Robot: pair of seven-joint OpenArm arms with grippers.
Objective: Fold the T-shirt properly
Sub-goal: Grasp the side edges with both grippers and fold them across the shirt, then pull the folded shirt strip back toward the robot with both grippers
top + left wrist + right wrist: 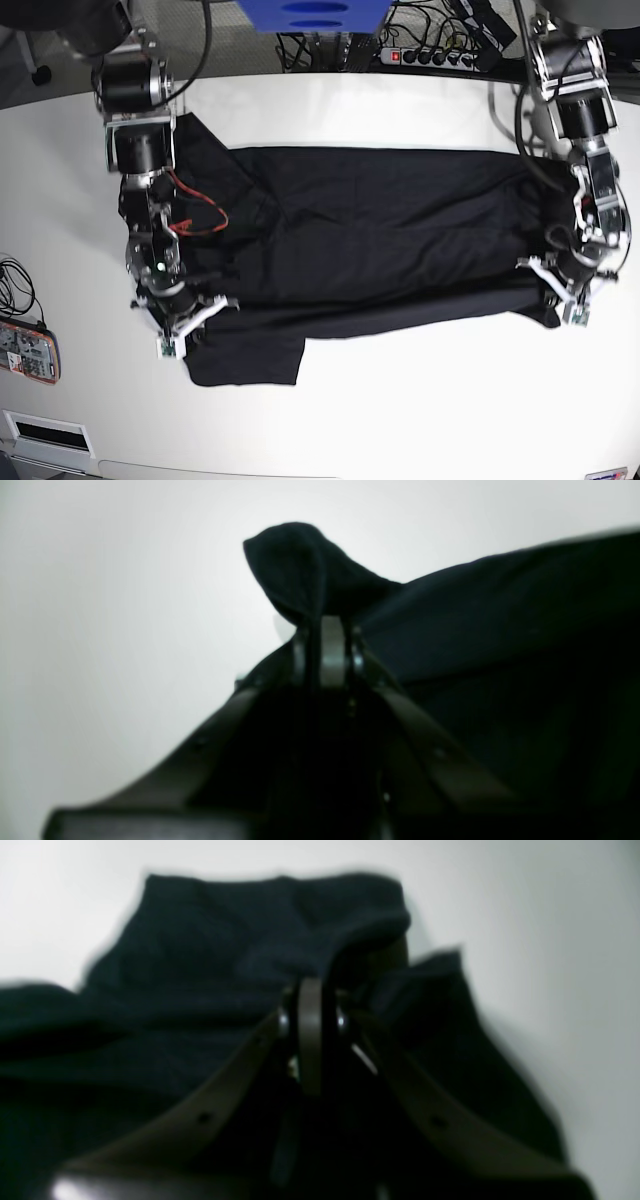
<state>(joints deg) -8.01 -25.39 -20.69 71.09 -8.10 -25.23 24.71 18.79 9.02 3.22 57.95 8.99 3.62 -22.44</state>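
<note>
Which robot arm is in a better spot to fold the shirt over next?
Neither alone, I think. The left gripper and right gripper are both shut on the T-shirt edge at opposite ends, so they should carry it across together. The right has a loose sleeve flap beside it.

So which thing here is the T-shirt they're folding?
Look at the big white table. The T-shirt is the wide black cloth stretched across its middle between the two arms. It is the only garment there, plain black, with one sleeve poking out at the lower left.
</note>
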